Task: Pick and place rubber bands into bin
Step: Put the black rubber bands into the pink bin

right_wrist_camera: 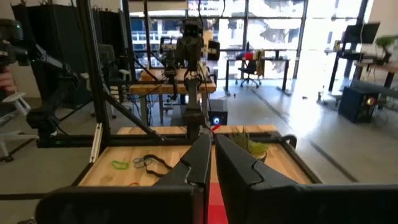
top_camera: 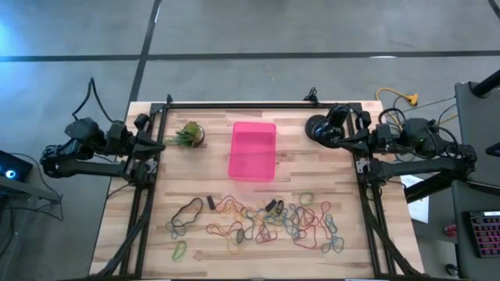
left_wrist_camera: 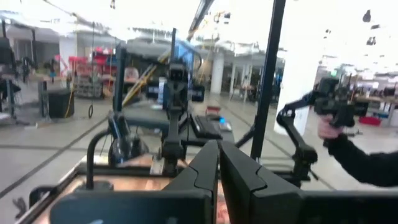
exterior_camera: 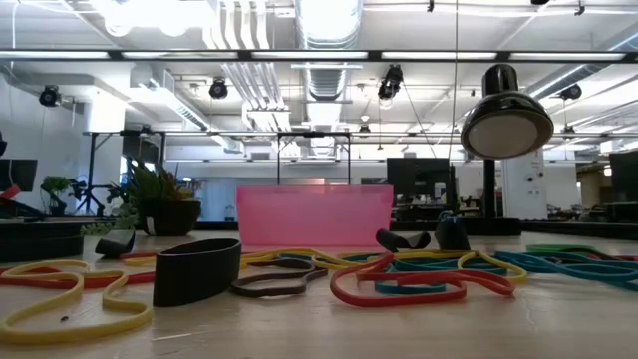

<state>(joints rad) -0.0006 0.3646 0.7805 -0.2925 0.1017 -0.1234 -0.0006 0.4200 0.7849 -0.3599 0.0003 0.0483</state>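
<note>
We are noting both arms parked at the desk's (top_camera: 312, 176) far corners. The left tool (left_wrist_camera: 217, 163) is sitting closed and empty, fingers pressed together; the right tool (right_wrist_camera: 211, 155) is likewise closed on nothing. The rubber bands (top_camera: 266, 220), thin elastic loops in red, yellow, green, blue and black, are lying tangled across the near half of the pale wooden planks. The bin (top_camera: 252, 151), a pink translucent rectangular tray with low walls, is sitting behind them, beside a small potted plant (top_camera: 188, 135).
</note>
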